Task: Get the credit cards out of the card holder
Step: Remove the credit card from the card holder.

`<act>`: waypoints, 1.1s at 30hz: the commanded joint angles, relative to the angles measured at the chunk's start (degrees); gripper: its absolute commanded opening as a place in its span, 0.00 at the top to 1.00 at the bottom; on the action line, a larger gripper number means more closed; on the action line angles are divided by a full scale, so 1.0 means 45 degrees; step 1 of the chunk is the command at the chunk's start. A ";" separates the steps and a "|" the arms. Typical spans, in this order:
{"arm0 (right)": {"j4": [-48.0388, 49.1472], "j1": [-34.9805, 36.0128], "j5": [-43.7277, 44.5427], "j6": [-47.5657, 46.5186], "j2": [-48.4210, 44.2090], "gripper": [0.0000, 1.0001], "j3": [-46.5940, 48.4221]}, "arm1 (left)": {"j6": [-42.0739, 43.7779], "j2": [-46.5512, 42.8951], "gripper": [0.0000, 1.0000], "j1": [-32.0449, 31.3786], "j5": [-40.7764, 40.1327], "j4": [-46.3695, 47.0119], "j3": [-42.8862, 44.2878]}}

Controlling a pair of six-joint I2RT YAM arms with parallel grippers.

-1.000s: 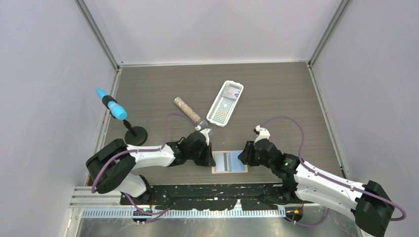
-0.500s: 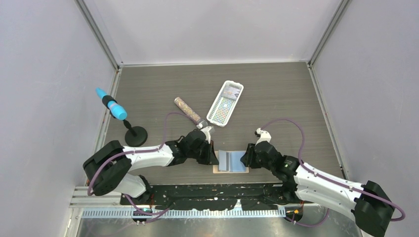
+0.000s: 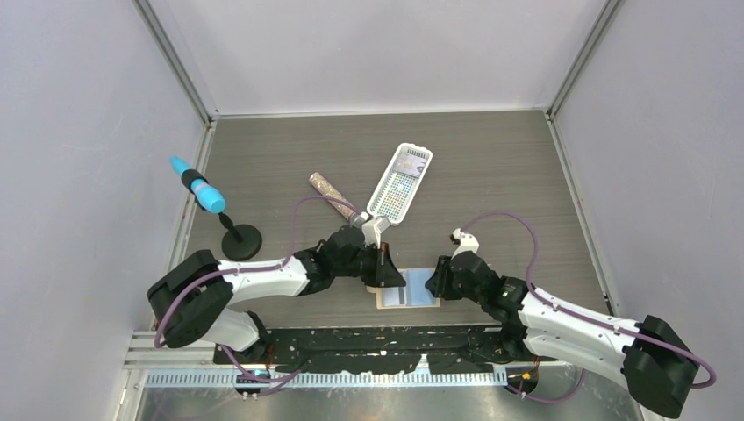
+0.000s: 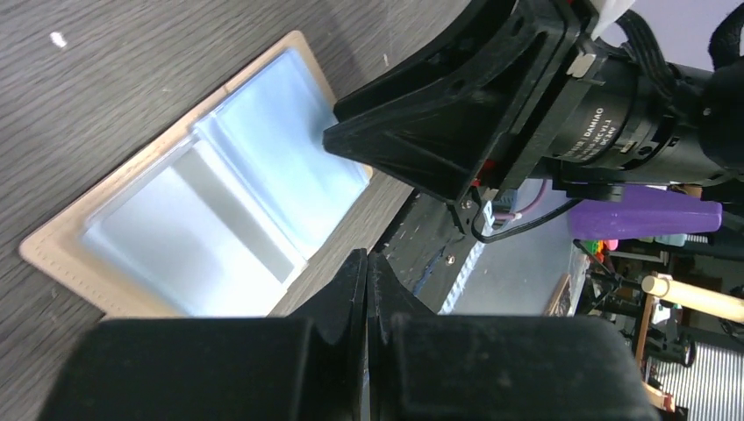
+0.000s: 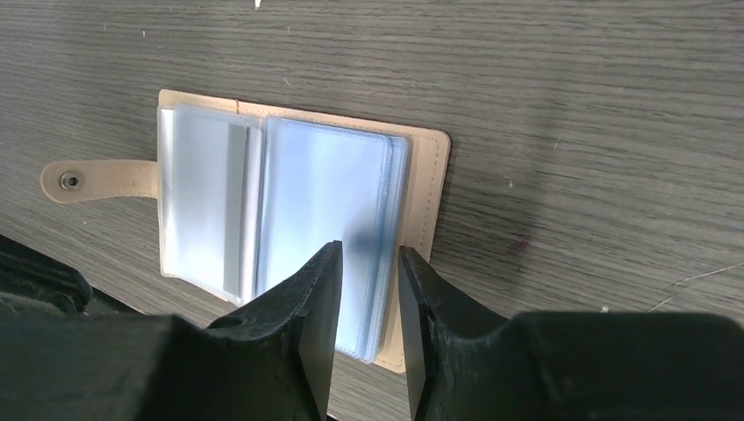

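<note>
The tan card holder [image 3: 409,303] lies open near the table's front edge, its tab [image 5: 77,180] pointing left in the right wrist view. Shiny bluish-grey pockets [image 5: 325,202] fill both halves. One of the credit cards [image 5: 235,210], with a grey stripe, shows through the left pocket; the others I cannot make out. My left gripper [image 3: 392,279] is shut and empty, its tip [image 4: 367,256] raised well above the holder's [image 4: 219,202] left side. My right gripper [image 3: 432,282] hangs over the right pockets, jaws a little apart [image 5: 368,253], nothing between them.
A white slotted basket [image 3: 400,183] lies behind the holder, with a glittery tube [image 3: 333,196] to its left. A blue-tipped rod on a black round stand [image 3: 242,240] is at the left. Walls close in the table on three sides.
My left gripper has moved up and right, from beside the holder to over its left part, staying shut. The right gripper has barely moved.
</note>
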 commanded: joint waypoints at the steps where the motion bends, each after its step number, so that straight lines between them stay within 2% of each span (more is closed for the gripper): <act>1: 0.0664 0.0045 -0.0012 0.0138 0.0039 0.63 -0.0105 | -0.0336 0.0583 1.00 -0.0075 0.0723 0.1914 -0.0022; 6: 0.0426 0.0026 0.0027 0.0068 -0.0246 0.63 -0.0003 | -0.0257 0.0501 1.00 -0.0072 0.0073 0.1259 -0.0040; 10: 0.0115 0.0035 0.0077 -0.0074 -0.0444 0.62 0.0162 | 0.0125 -0.0089 0.83 -0.0101 -0.1172 -0.1005 0.0061; 13: -0.0029 0.0045 0.0203 -0.0132 -0.0546 0.61 0.0229 | 0.0268 -0.0237 0.76 -0.0163 -0.1767 -0.2177 0.0244; 17: -0.0058 0.0036 0.0213 -0.0180 -0.0512 0.61 0.0293 | 0.0218 0.0000 0.73 -0.0209 -0.1836 -0.2119 0.0226; 24: -0.0194 0.0046 0.0207 -0.0245 -0.0607 0.62 0.0355 | 0.0449 0.0398 0.65 -0.0209 -0.3055 -0.3237 0.0330; 33: -0.0173 0.0040 0.0232 -0.0229 -0.0614 0.62 0.0304 | 0.0432 0.0742 0.64 -0.0209 -0.2956 -0.3004 0.0328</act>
